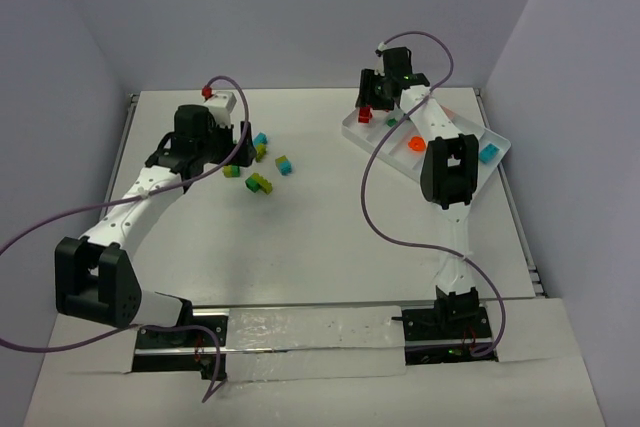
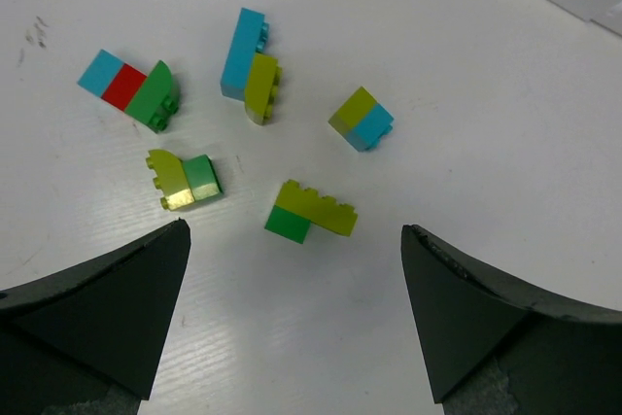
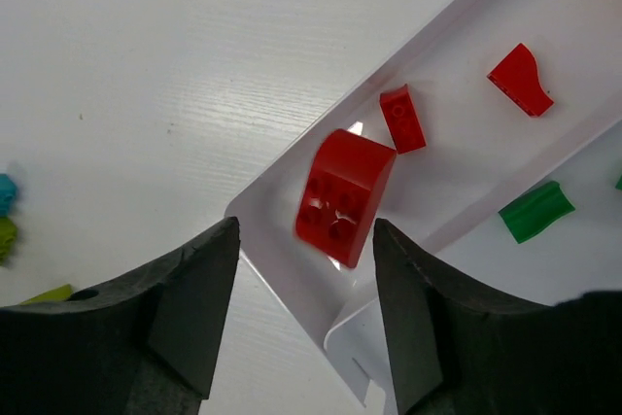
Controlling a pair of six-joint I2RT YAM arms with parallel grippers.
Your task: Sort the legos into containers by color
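Note:
Several loose legos lie on the table under my left gripper (image 2: 295, 240), which hangs open above them with nothing between its fingers. Among them are a cyan-red-green stack (image 2: 128, 89), a cyan and yellow-green pair (image 2: 250, 65) and a green brick under a yellow-green one (image 2: 311, 211). My right gripper (image 3: 306, 225) is open over the end of the white tray (image 3: 282, 269). A red brick (image 3: 345, 196) just let go is falling into that end compartment, free of both fingers. Two more red bricks (image 3: 401, 119) lie further along it. A green brick (image 3: 535, 211) is in the neighbouring compartment.
From above, the tray (image 1: 350, 132) sits at the back right, with an orange piece (image 1: 417, 144) and a cyan brick (image 1: 488, 153) in other compartments. The loose legos (image 1: 260, 183) lie left of centre. Walls close in the table on three sides.

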